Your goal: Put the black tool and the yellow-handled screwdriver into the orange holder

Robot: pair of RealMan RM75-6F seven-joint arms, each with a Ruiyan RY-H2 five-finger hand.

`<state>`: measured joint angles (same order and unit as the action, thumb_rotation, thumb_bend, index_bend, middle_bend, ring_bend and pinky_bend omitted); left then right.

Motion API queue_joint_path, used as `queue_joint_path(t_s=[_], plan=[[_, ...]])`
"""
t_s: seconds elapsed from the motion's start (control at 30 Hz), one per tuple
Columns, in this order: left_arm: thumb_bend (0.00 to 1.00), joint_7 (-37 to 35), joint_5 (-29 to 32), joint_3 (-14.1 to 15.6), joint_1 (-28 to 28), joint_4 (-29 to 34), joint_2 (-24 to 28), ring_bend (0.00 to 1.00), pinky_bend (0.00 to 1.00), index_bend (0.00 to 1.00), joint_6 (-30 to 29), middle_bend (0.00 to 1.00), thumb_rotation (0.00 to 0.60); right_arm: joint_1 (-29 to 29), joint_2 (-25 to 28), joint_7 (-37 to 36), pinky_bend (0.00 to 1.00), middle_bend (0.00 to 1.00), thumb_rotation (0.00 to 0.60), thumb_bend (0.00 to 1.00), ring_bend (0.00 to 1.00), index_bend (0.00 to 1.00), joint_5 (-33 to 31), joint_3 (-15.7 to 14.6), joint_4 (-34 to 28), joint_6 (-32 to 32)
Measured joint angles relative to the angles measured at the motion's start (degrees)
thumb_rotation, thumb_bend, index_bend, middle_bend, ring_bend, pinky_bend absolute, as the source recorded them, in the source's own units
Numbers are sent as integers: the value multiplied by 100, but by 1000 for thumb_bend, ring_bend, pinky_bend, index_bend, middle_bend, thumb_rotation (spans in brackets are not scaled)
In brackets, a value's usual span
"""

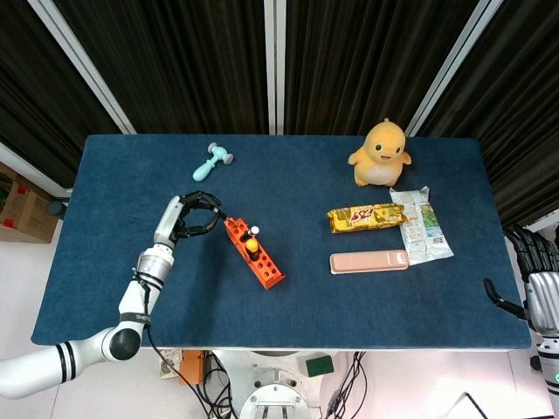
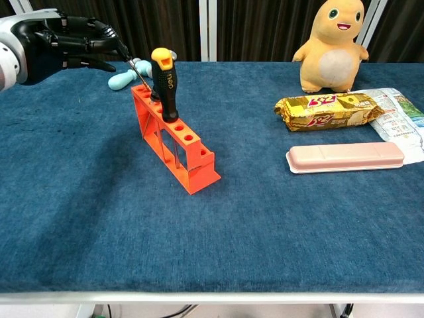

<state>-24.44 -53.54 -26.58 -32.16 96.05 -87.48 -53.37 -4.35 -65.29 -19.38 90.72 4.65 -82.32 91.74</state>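
From the head view the left hand [image 1: 194,217] pinches the black tool [image 1: 214,212] just above the orange holder [image 1: 254,252]'s far end—toward the worktop's left edge—so, in chest view, tilt the shaft upright beside the yellow-handled screwdriver [image 2: 163,81], already seated, before lowering.

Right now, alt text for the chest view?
The robot's left hand holds a thin black tool with its tip over the far end of an orange holder, where a yellow-handled screwdriver already stands upright. On the blue table to the right lie a snack pack, a pink case and a yellow plush toy.
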Motion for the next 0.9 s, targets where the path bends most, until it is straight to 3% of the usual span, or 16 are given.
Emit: queue_joint_path(t_s=[0.9], plan=[[404, 43, -143, 201, -64, -116, 23, 220, 290, 655, -160, 411, 600, -24, -12, 48, 0, 0, 600, 341, 0, 0, -23, -1, -6, -66]])
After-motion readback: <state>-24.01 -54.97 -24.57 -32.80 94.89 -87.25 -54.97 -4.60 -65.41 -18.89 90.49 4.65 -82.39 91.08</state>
